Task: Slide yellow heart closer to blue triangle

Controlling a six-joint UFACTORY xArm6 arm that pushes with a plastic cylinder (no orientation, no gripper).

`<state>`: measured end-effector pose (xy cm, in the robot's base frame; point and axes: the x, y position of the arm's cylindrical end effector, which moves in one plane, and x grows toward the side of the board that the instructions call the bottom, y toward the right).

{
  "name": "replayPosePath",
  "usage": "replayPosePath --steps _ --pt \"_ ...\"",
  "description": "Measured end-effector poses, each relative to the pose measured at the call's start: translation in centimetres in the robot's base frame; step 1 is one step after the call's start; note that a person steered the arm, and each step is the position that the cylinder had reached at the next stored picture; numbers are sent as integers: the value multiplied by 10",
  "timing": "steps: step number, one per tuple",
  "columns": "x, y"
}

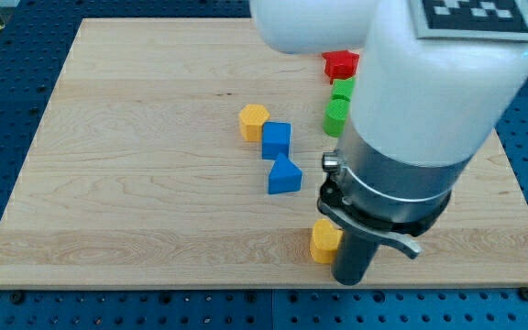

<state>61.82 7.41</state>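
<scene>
Camera view: yellow heart (325, 241) sits nr tabletop's bottom edge, right of centre, touching arm housing. My tip is visible below the housing, by the heart's right side. Blue triangle (284, 175) lies near, up-left of the heart, blue cube (277, 139) and yellow hexagon (254, 121) beyond it. Risks: off-centre push → heart rotates, slips past triangle; overshoot → shoves triangle into the cube.

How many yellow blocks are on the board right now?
2. One yellow block sits left of the blue cube; the yellow heart lies near the view's bottom, against my arm. Others may be hidden behind the arm.
</scene>
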Motion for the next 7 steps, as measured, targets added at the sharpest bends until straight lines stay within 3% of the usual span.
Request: replayPosePath --steps 3,5,7 --pt "-35 -22" --pt "-32 -34" --pt "-9 45"
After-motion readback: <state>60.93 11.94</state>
